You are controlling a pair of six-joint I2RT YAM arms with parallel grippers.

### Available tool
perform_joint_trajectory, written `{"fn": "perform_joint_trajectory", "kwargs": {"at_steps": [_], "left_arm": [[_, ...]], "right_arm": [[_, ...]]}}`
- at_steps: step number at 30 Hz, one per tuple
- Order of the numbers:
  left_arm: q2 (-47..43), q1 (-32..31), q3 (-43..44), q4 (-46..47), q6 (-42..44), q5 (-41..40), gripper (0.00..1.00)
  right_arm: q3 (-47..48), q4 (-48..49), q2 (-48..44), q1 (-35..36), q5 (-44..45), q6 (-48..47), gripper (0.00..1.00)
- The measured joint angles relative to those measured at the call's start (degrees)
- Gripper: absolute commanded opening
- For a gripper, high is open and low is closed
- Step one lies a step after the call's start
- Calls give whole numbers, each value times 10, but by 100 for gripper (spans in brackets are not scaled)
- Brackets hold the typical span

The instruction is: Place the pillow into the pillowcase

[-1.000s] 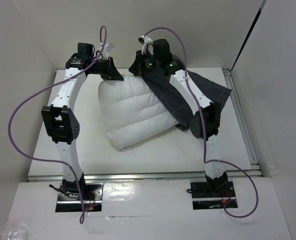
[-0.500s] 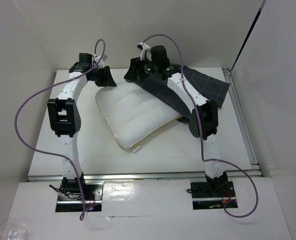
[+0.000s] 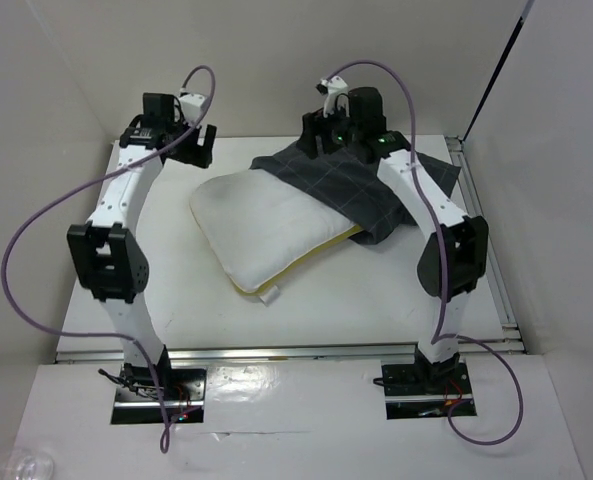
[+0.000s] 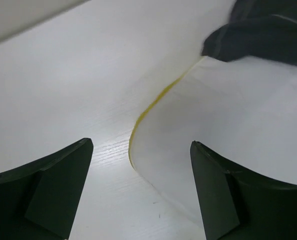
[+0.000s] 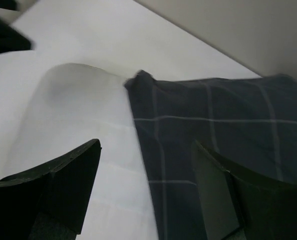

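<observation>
The white pillow (image 3: 266,225) lies flat on the table, yellow band (image 3: 306,255) along its near edge, small tag (image 3: 269,297) at the near corner. The dark checked pillowcase (image 3: 376,185) covers its far right end. My left gripper (image 3: 198,148) hangs open above the pillow's far left corner; in the left wrist view the gripper (image 4: 140,144) has nothing between its fingers, with the pillow (image 4: 228,130) and the pillowcase (image 4: 263,30) below. My right gripper (image 3: 316,135) is open over the pillowcase's far edge; in the right wrist view it (image 5: 145,144) straddles the line between pillow (image 5: 78,110) and pillowcase (image 5: 228,120).
The white table (image 3: 156,300) is boxed in by white walls at the back and both sides. A metal rail (image 3: 486,240) runs along its right edge and another (image 3: 276,352) along the front. Purple cables loop off both arms.
Both grippers have opened and let go of the fabric. The pillow has dropped flat onto the table. The left arm has swung left and the right arm right.
</observation>
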Motion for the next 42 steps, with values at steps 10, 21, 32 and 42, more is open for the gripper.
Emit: {"fn": "perform_joint_trajectory", "kwargs": {"at_steps": [10, 21, 32, 42], "left_arm": [[-365, -315, -348, 10, 199, -31, 94], [-429, -490, -566, 78, 239, -137, 95], [-220, -561, -529, 210, 180, -218, 99], [-110, -562, -464, 292, 145, -412, 100]], "right_arm": [[-88, -15, -50, -56, 116, -78, 79], [-152, -78, -85, -74, 129, -32, 79], [-178, -91, -105, -74, 113, -16, 79], [-187, -92, -139, -83, 102, -15, 79]]}}
